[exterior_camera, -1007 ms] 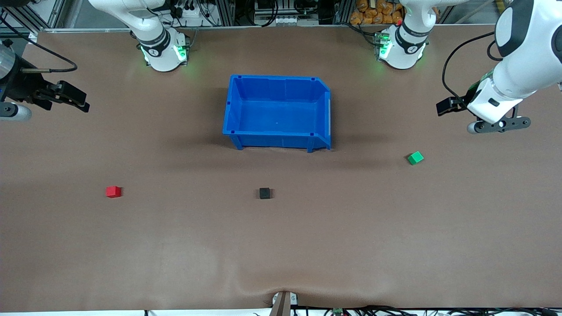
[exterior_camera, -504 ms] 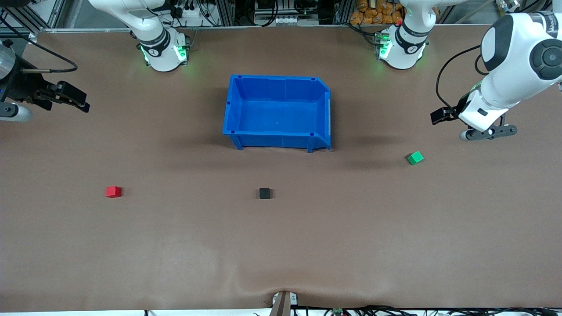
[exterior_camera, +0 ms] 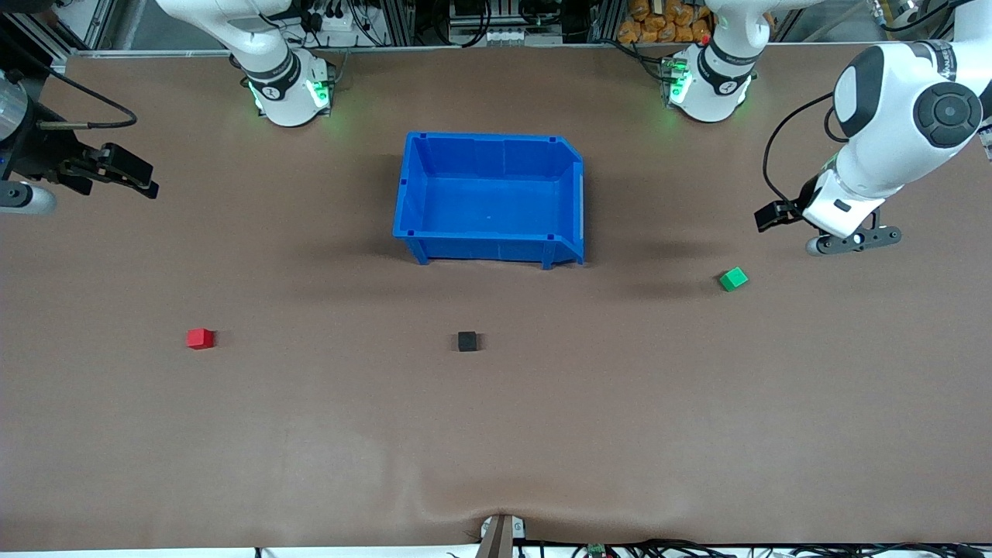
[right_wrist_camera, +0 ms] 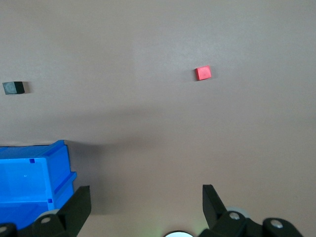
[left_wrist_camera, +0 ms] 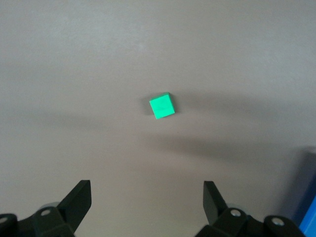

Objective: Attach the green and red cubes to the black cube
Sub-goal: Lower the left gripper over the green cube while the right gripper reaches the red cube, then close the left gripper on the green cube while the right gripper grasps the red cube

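With my left gripper (left_wrist_camera: 145, 197) and my waiting right gripper (right_wrist_camera: 145, 197) both wide-jawed and empty, I risk nudging the small matte green cube (exterior_camera: 733, 278), askew on the brown tabletop (exterior_camera: 496, 434) toward my left arm's end, instead of clamping it

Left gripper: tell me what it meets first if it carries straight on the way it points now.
Probably bare table. The open left gripper points down with the green cube a little ahead of its line; depth is unclear.

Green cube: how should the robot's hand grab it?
Probably from straight above. The green cube sits alone on the table, turned a bit askew, so the open left gripper should twist to match and pinch two flat opposite sides. The open right gripper waits near the blue bin.
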`<state>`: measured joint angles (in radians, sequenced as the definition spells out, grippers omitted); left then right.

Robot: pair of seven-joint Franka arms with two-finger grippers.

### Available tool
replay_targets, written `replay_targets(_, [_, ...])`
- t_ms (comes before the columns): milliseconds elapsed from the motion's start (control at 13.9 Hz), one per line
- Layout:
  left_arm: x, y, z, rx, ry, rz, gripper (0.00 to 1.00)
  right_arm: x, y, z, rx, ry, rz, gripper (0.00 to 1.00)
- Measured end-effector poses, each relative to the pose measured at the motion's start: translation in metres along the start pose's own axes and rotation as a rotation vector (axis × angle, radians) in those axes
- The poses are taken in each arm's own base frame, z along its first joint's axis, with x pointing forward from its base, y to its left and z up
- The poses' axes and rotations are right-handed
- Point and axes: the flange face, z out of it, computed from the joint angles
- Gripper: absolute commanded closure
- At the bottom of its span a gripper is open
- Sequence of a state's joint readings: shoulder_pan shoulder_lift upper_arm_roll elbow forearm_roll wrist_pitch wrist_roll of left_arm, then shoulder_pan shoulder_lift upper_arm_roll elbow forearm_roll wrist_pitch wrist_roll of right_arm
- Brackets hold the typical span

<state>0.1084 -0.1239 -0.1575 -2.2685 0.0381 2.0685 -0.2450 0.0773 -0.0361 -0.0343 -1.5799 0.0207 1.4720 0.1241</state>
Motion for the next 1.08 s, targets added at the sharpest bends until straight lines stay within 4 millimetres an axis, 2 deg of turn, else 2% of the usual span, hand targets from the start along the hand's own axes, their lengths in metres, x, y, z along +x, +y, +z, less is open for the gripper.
replay_targets(288, [0.009, 0.001, 0.024, -0.011, 0.005, -0.16, 0.0, 0.007, 0.002, 0.011, -0.003, -0.021, 0.006, 0.0])
replay_targets(647, [0.022, 0.002, 0.053, -0.027, 0.005, -0.32, 0.0, 0.036, 0.011, 0.043, -0.008, -0.03, 0.03, 0.0])
replay_targets(863, [0.032, -0.017, 0.067, -0.037, 0.007, -0.375, 0.0, 0.066, 0.024, 0.088, -0.023, -0.062, 0.056, 0.0])
replay_targets(1079, [0.037, -0.018, 0.077, -0.047, 0.015, -0.445, 0.0, 0.093, 0.067, 0.152, -0.018, -0.11, 0.026, 0.0])
